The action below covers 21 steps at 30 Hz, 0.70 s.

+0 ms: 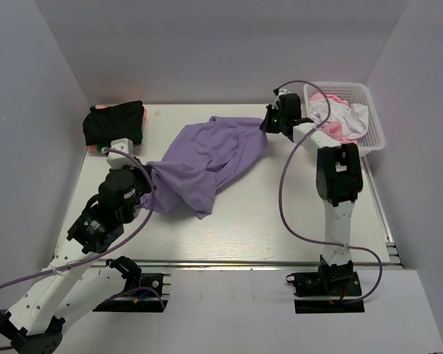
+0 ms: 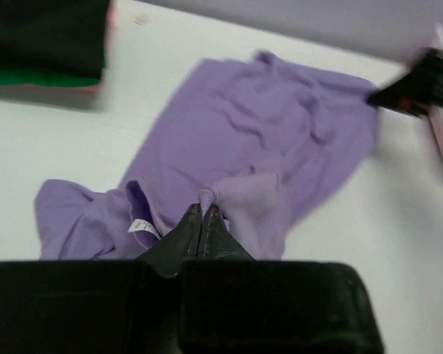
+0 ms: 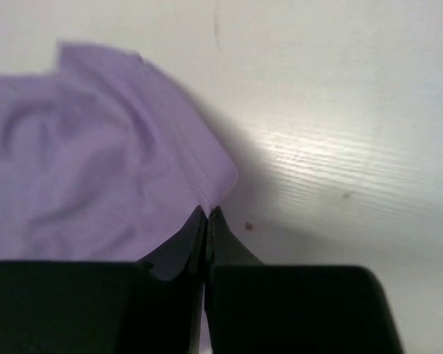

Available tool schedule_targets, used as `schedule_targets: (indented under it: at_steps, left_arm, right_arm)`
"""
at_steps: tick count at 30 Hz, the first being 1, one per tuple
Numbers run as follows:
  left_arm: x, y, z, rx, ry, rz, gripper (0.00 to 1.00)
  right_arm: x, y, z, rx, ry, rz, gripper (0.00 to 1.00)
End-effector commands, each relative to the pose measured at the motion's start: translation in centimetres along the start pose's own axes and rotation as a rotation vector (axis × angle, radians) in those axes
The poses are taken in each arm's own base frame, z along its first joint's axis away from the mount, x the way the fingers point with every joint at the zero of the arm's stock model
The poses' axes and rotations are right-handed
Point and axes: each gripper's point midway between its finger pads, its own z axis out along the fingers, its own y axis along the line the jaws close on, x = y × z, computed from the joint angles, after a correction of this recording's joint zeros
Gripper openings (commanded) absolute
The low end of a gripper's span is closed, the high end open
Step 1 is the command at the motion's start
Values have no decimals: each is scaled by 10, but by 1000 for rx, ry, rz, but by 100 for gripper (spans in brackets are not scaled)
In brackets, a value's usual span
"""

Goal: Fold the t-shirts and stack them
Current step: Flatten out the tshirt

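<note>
Top external view: we note the lavender t-shirt (image 1: 210, 158) lying crumpled on the table (image 1: 244, 228), strung between our two tools. The left gripper (image 1: 149, 175) is closed on a bunched part at one end of it, and the right gripper (image 1: 269, 122) is closed on the opposite corner. Beyond the left gripper, off to its left, sits a folded stack (image 1: 114, 124), black on top. Just to the right of the right gripper stands the white lattice basket (image 1: 374, 122). It holds pink and white cloth (image 1: 340, 119) in a loose heap; we cannot tell how many pieces. Left wrist view: the jaws are pressed together on a pinch of lavender cloth at their tips. The white neck label (image 2: 142, 227) lies just left of the tips, and the shirt runs away ahead of the tool. Ahead and to the left, the stack shows black over green over a pink edge. Right wrist view: the jaws are shut on a hemmed corner, with the shirt spreading to the left of the tool and table surface ahead and to its right. Our judgement: some shirts are folded and stacked. The lavender one is gripped but neither spread nor folded, and the basket's contents remain to be done.
</note>
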Motion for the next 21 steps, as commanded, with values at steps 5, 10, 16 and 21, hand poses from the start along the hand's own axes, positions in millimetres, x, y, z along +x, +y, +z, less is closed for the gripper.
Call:
schedule_targets:
  at_steps: [5, 10, 16, 21]
  left_arm:
    - [-95, 37, -21, -259, -303, -212, 0]
    - [-143, 46, -37, -319, -425, -180, 0]
    - [-208, 53, -70, -367, -593, -154, 0]
    - [-232, 41, -75, -313, -636, -99, 0]
  right_arm:
    - [-199, 16, -200, 189, -656, -91, 0]
    - [-225, -2, -292, 351, -808, -79, 0]
    - [-237, -36, -381, 582, -917, -65, 0]
    - [-242, -26, -454, 621, -1007, -100, 0]
